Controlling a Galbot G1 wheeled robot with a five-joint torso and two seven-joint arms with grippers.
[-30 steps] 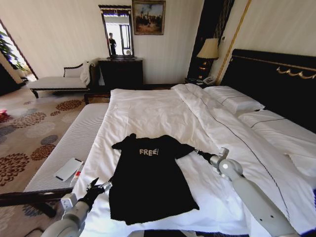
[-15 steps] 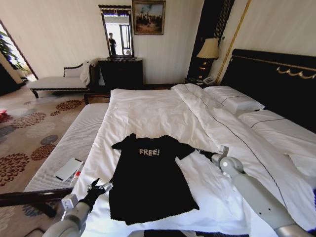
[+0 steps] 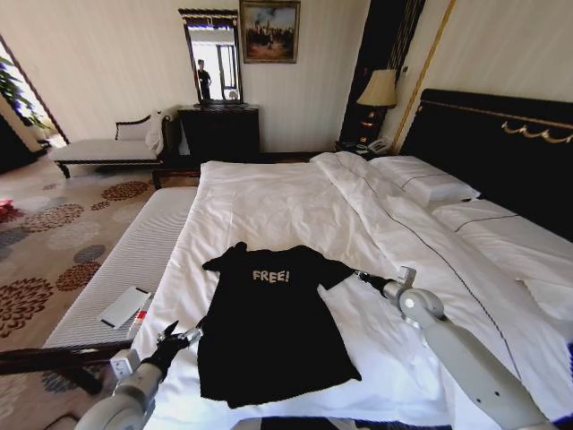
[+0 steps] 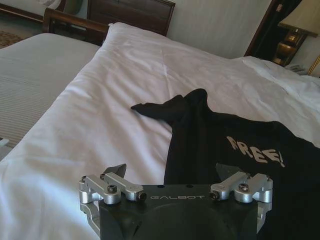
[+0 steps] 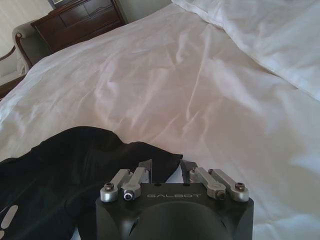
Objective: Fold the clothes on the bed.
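Note:
The clothes are one black T-shirt (image 3: 269, 331) with white "FREE!" lettering, lying flat near the front edge of the white bed (image 3: 269, 202). My left gripper (image 3: 179, 337) sits just off the shirt's lower left side. In the left wrist view that gripper (image 4: 172, 171) is open wide, with the shirt (image 4: 235, 150) ahead and its sleeve stretched out on the sheet. My right gripper (image 3: 362, 277) is at the tip of the shirt's right sleeve. In the right wrist view it (image 5: 166, 166) is open, its fingertips (image 5: 146, 165) right at the edge of the sleeve (image 5: 100, 155).
A pale bench (image 3: 134, 255) runs along the bed's left side with a white flat object (image 3: 124, 306) on it. A folded duvet (image 3: 430, 242) and pillows (image 3: 425, 179) lie to the right by the dark headboard (image 3: 501, 143). Chaise lounge (image 3: 103, 148) and dresser (image 3: 219, 133) stand at the back.
The right arm's wrist has shifted slightly to the right. The shirt and the left gripper have stayed where they were.

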